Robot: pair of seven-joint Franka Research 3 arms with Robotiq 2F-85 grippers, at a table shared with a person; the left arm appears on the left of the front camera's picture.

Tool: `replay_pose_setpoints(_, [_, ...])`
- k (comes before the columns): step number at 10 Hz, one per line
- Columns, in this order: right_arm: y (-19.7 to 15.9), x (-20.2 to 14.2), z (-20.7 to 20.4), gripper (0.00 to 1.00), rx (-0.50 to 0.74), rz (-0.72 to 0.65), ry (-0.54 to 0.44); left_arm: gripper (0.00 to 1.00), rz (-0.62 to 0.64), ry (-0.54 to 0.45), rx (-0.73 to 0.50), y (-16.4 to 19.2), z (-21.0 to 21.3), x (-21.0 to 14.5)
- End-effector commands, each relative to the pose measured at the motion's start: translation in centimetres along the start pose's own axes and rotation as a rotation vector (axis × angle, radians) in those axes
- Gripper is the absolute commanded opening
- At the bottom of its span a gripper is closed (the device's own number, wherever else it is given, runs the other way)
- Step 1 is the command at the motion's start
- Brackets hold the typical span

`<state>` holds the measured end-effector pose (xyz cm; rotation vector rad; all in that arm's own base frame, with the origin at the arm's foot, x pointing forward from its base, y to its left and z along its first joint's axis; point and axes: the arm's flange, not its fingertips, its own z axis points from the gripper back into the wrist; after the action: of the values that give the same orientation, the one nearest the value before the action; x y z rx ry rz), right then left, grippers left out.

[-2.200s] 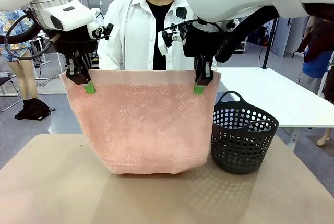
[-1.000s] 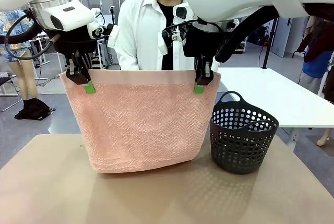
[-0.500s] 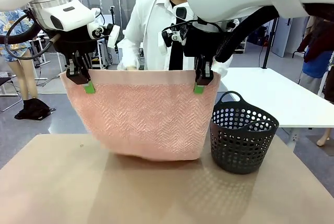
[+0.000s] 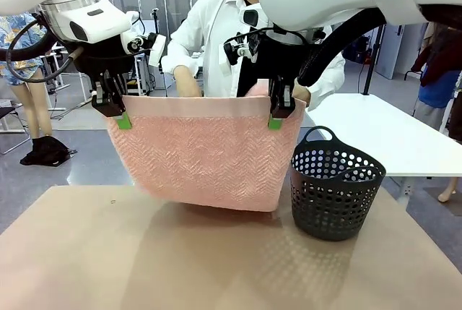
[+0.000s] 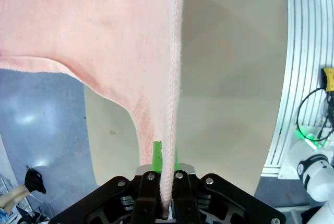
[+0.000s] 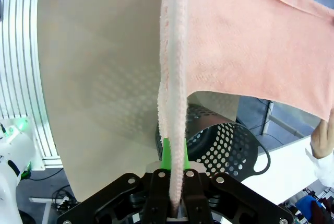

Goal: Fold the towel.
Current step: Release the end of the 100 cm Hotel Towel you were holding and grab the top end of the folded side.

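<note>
The towel [image 4: 206, 155] now hangs with its lower edge higher above the table [image 4: 216, 267] than a moment ago, seemingly because the person's hand [image 4: 189, 83] lifts it from the far side. The left gripper [image 4: 121, 116] and right gripper [image 4: 276, 118], each clamped on a top corner, hold it spread for folding.

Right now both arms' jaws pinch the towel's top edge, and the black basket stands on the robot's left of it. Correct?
Not quite. The front view shows the black basket standing on the robot's right of the towel, not its left. The rest holds.
</note>
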<state>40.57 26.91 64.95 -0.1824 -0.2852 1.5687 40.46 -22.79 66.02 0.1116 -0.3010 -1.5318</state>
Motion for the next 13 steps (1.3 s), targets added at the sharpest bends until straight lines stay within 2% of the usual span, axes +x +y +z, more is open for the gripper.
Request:
replay_pose_setpoints(1, [0.02,-0.07,0.07,0.00,-0.001,0.008,-0.001,0.00,0.003,-0.002,-0.002,0.04,0.05,-0.14])
replay_pose_setpoints(13, [0.02,-0.07,0.07,0.00,-0.001,0.008,-0.001,0.00,0.003,-0.002,-0.002,0.04,0.05,-0.14])
